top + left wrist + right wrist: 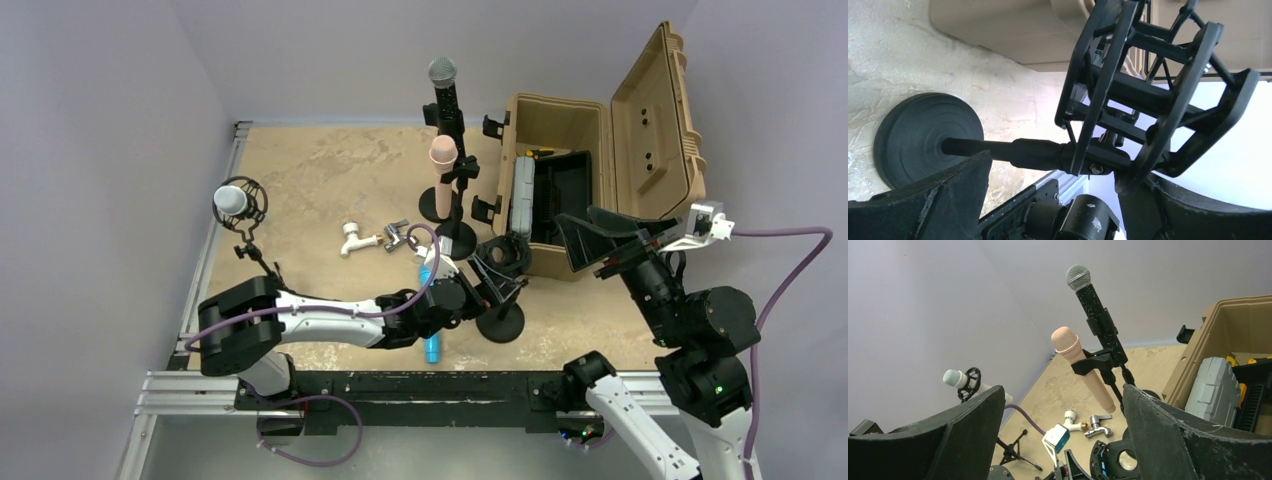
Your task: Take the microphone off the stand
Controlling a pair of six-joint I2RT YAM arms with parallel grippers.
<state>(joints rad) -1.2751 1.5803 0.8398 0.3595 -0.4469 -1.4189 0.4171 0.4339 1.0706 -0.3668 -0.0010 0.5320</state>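
Wide open, the left tool (1063, 172) surrounds a black stand (500, 322) near the middle of the tan worktop (320, 170). Its two fingers (923, 200) flank the pole and the cage-like cradle on top. The wrist view does not settle whether either finger touches the cradle.

A blue microphone (432, 347) lies flat on the worktop just left of the stand's round base. The left arm crosses and mostly hides it, so only its near end and a sliver beyond the wrist show.

The right tool (1063, 395) hangs open, gripping nothing, above the front wall of an open tan case (560, 125). The case fills the worktop's right side and sits close to the cradle, leaving the stand little room there.

Behind the stand, a pink microphone (443, 150) and a black microphone (443, 85) are clipped to taller stands packed close together. A white tap (352, 238) and a metal tap (398, 237) lie just left of them. Open tan surface stretches from there to a white microphone (231, 200) on a tripod at the left edge, where a metal rail (205, 250) borders the worktop. Walls close in the far and left sides.

Inside the case a black tray and yellow-and-black tools show beside a grey box (522, 195). The right arm's elbow is cut off by the lower edge of the overhead view.
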